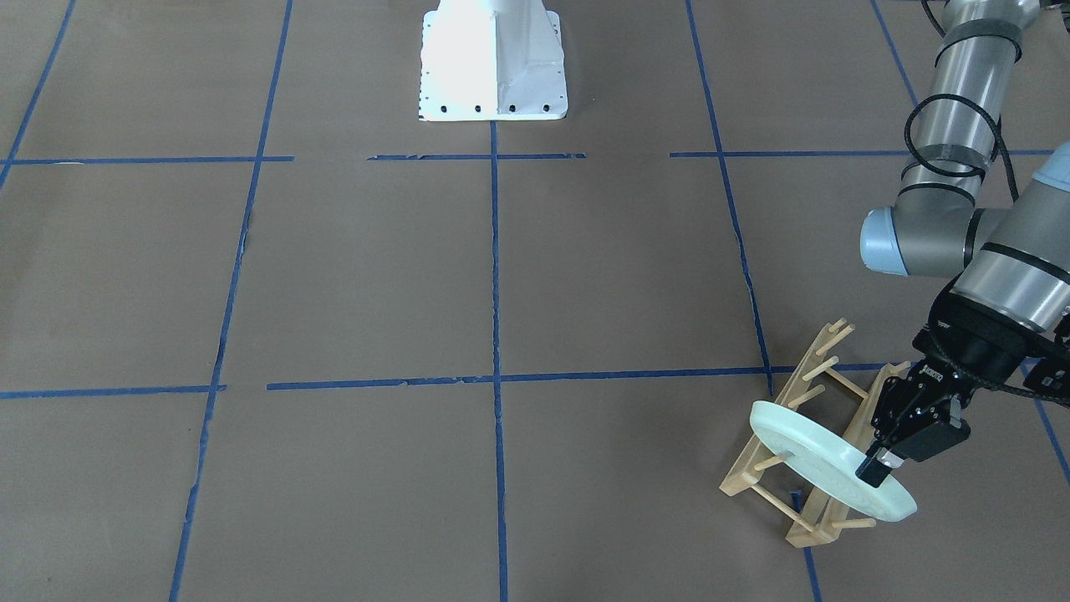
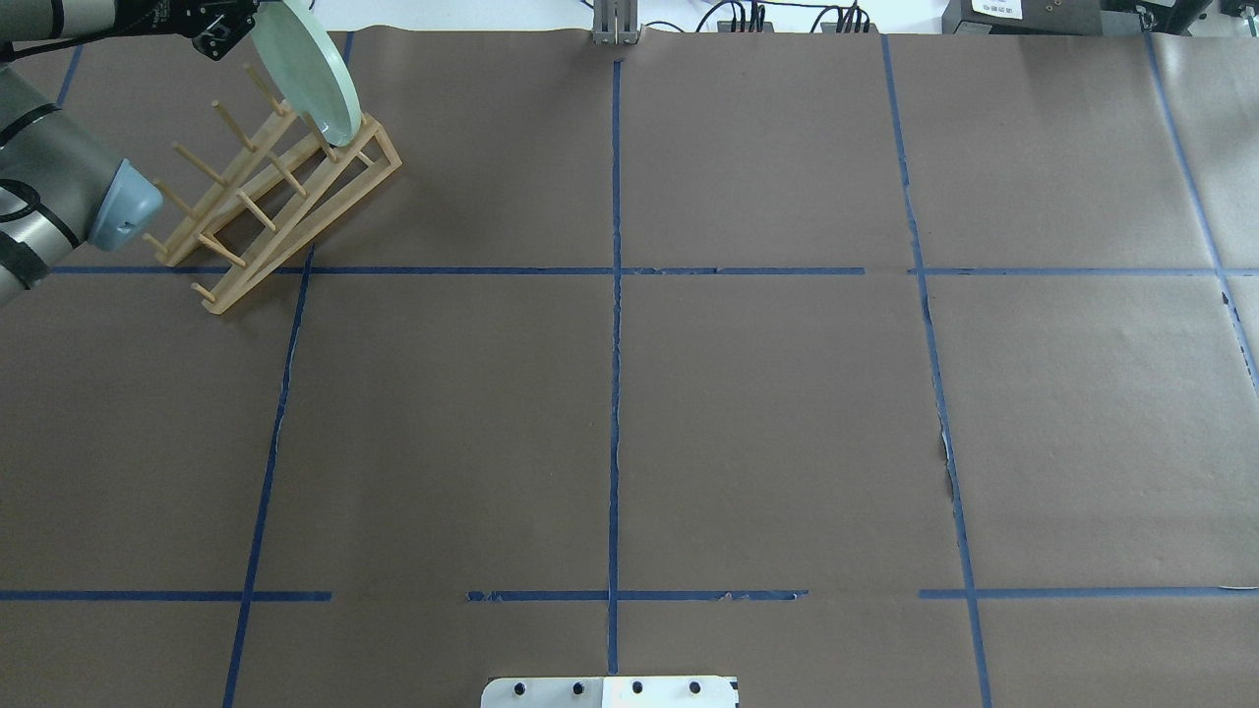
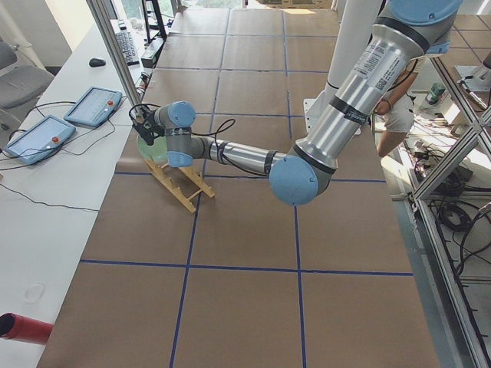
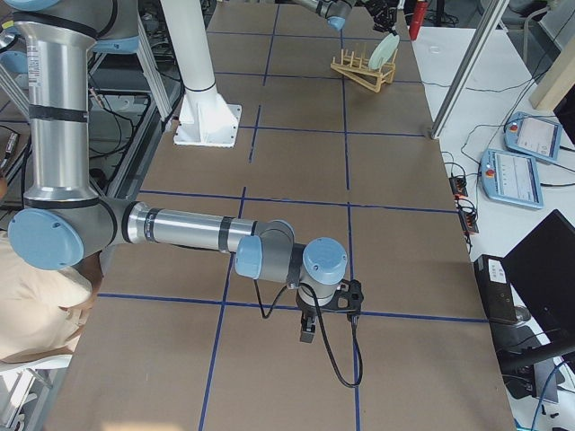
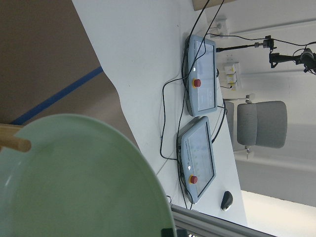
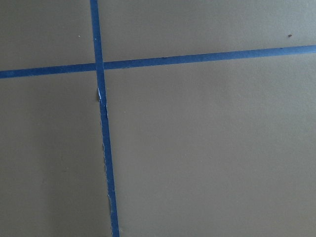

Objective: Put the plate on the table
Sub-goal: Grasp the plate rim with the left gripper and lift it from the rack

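The pale mint-green plate (image 1: 815, 458) stands tilted between the pegs of the wooden rack (image 1: 794, 426) at the table's far left corner. It also shows in the overhead view (image 2: 307, 71) and fills the lower left of the left wrist view (image 5: 74, 187). My left gripper (image 1: 874, 473) is shut on the plate's upper rim, with one finger on the near face. The brown paper table (image 2: 767, 413) carries blue tape lines. My right gripper (image 4: 307, 329) hangs low over the table far from the rack. I cannot tell if it is open or shut.
The white robot base (image 1: 493, 58) stands at the table's middle edge. The rack (image 2: 275, 197) sits close to the table's far edge. Beyond that edge, two teach pendants (image 5: 200, 98) and cables lie on a white bench. A red cylinder (image 3: 23, 328) lies on that bench.
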Tool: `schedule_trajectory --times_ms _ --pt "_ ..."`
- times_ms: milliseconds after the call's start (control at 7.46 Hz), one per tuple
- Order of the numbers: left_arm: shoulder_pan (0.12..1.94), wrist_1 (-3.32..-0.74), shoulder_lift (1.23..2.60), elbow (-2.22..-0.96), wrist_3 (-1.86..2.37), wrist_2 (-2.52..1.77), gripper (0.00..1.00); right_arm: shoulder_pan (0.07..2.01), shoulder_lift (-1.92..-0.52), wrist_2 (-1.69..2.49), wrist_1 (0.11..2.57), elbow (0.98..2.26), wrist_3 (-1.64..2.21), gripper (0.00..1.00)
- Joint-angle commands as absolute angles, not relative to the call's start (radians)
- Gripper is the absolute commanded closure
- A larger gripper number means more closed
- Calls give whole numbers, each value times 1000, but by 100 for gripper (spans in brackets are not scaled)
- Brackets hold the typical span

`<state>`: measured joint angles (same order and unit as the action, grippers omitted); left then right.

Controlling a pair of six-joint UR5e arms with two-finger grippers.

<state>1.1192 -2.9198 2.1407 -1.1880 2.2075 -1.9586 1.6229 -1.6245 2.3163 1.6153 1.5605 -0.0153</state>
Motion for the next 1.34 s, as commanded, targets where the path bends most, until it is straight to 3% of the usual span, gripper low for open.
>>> schedule_trajectory --times_ms 0,268,536,1206 --pt "1150 -2916 2140 -1271 2245 -1968 100 1623 -1624 2316 1615 1560 -15 0" --pt "1192 -2836 2141 -1359 2276 -2061 100 1623 -1624 2316 1615 1562 -15 0" --pt "1174 -2583 2172 -1487 2260 -2080 100 1623 -1624 2316 1615 1562 -15 0" --pt "916 -1807 2387 -1522 1768 -2015 100 1623 -1624 2316 1615 1562 -15 0"
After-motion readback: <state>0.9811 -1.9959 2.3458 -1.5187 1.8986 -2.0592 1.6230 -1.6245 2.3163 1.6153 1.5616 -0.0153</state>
